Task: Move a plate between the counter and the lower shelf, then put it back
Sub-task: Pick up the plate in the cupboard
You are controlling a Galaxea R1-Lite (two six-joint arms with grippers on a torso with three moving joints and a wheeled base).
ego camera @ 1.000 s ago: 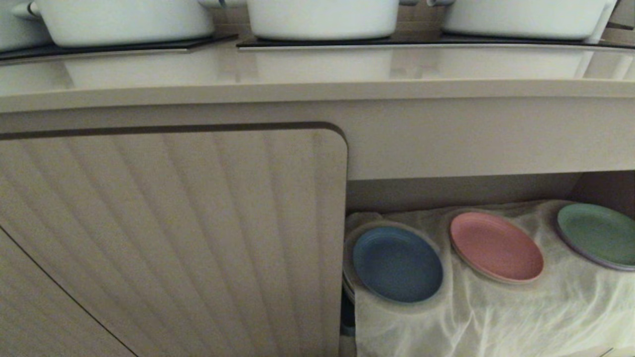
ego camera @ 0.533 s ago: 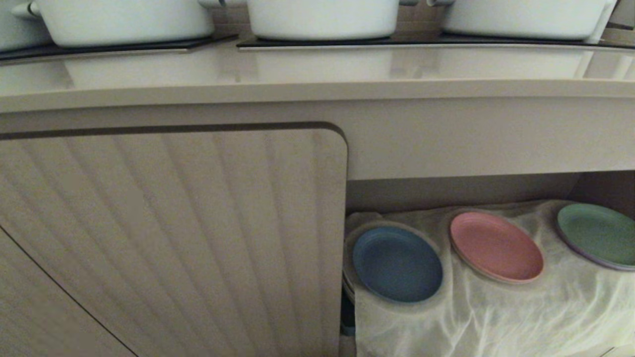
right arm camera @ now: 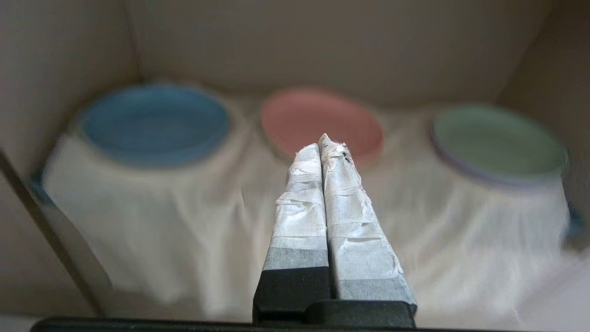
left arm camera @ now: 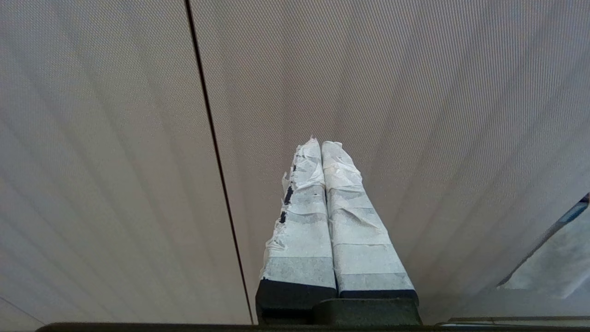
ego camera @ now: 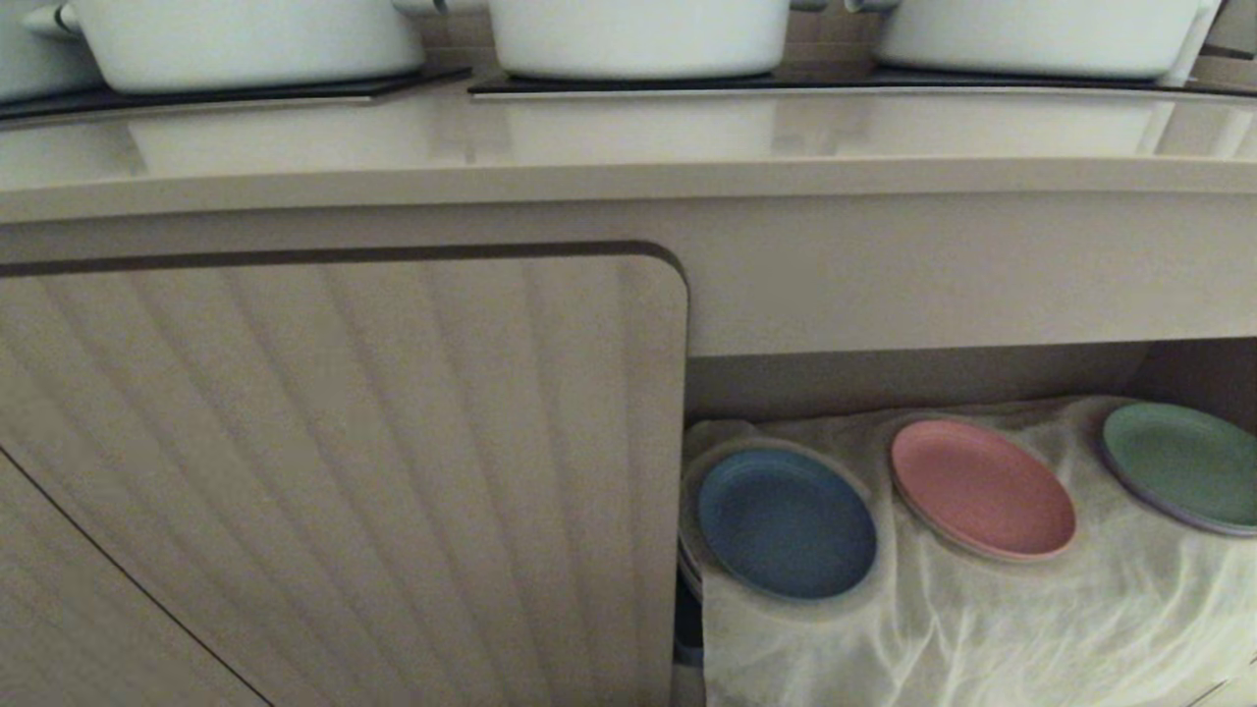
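Observation:
The blue plate (ego camera: 787,523) (right arm camera: 156,122) lies on the white cloth at the left end of the lower shelf (ego camera: 982,628), just beside the cabinet door. The glossy beige counter (ego camera: 628,147) runs across the top of the head view. My right gripper (right arm camera: 321,142) is shut with nothing in it; it hangs in front of the shelf opening, pointing in toward the pink plate, short of the cloth. My left gripper (left arm camera: 319,143) is shut and empty, facing the ribbed door panel. Neither arm shows in the head view.
A pink plate (ego camera: 982,488) and a green plate (ego camera: 1183,464) lie to the right of the blue one on the cloth. Three white pots (ego camera: 638,34) stand on black hob panels on the counter. A ribbed cabinet door (ego camera: 344,471) closes off the left.

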